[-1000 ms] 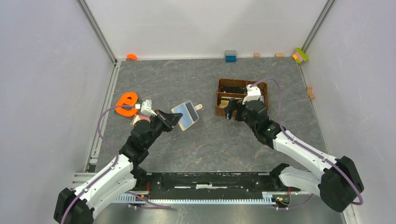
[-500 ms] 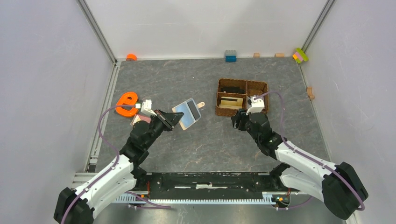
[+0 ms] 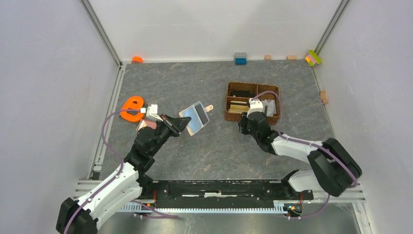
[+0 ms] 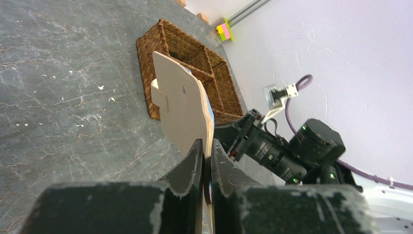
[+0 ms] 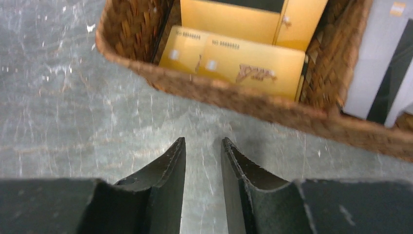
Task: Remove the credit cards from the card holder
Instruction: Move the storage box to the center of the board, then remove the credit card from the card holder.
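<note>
Left fingers clamp tight on one edge of the beige card holder, holding it open and clear of the grey surface. Across from them, the right fingers stand narrowly apart and empty, tips just short of the wicker basket. Beyond its near wall, cream-gold credit cards stand upright in the near left compartment.

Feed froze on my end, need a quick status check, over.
Left gripper shut on wallet, held up. Right gripper empty, jaws slightly apart, just short of basket. Some gold cards in basket. Nothing blocking.
</note>
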{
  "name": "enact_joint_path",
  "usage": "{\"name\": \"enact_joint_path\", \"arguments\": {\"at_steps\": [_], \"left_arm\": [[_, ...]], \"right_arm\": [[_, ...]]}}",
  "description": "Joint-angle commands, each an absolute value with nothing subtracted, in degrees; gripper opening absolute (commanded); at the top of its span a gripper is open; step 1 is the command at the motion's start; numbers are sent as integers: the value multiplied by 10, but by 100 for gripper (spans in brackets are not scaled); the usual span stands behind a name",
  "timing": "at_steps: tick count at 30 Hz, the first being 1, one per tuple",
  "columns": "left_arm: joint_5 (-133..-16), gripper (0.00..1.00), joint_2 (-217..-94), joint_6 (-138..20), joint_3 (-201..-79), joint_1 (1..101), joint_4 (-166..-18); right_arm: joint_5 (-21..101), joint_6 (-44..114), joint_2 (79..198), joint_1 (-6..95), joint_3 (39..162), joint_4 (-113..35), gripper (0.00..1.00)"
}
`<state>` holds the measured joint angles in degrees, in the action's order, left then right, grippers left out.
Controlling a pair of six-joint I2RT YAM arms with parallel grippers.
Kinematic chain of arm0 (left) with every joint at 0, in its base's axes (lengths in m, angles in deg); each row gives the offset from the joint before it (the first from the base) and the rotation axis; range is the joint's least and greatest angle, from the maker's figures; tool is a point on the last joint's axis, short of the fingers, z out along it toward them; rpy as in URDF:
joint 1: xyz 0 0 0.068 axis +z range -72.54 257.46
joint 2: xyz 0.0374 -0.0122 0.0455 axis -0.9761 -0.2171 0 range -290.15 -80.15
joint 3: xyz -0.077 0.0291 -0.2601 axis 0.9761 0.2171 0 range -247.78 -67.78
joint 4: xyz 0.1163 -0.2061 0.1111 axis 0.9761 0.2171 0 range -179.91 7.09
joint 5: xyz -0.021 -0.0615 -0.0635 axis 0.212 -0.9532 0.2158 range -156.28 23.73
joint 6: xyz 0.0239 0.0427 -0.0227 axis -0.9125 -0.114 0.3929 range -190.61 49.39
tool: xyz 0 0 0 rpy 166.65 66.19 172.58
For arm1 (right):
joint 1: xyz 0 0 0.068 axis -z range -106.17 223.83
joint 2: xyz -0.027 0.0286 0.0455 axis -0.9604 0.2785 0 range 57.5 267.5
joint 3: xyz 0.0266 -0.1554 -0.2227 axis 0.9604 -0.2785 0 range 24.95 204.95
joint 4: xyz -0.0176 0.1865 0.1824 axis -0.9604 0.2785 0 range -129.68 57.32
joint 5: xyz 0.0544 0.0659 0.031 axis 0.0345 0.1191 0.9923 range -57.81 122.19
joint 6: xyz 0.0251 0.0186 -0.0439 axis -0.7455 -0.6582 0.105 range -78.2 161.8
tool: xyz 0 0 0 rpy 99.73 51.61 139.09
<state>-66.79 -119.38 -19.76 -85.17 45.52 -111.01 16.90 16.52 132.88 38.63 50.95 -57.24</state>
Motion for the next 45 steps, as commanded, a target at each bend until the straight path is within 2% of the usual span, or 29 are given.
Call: {"name": "enact_joint_path", "arguments": {"at_steps": [1, 8, 13, 18, 19, 21, 24, 30, 40, 45], "left_arm": [[-665, 2, -1182, -224, -855, 457, -1132], [-665, 2, -1188, -225, -859, 457, -1130], [-665, 2, -1190, -222, -861, 457, -1128], [-665, 2, -1221, -224, -864, 457, -1132], [-665, 2, -1227, -220, -863, 457, -1134], [-639, 2, -1231, -209, -851, 457, -1150], [-644, 2, -1247, -183, -838, 457, -1187], [-699, 2, -1321, -182, -854, 438, -1263], [-857, 2, -1440, -196, -888, 424, -1372], [-930, 2, -1467, -198, -912, 425, -1405]], "right_arm": [[176, 155, 1394, 412, 589, -616, 38], [263, 153, 1473, 459, 655, -629, 40], [268, 172, 1387, 452, 633, -593, 44], [251, 186, 1234, 422, 590, -536, 75], [256, 185, 1211, 421, 577, -536, 85], [245, 156, 1170, 421, 549, -537, 97], [244, 103, 1137, 422, 520, -546, 98], [372, 92, 1146, 422, 471, -635, 98], [378, 85, 1107, 439, 448, -634, 98], [420, 63, 1091, 466, 401, -700, 98]]}}
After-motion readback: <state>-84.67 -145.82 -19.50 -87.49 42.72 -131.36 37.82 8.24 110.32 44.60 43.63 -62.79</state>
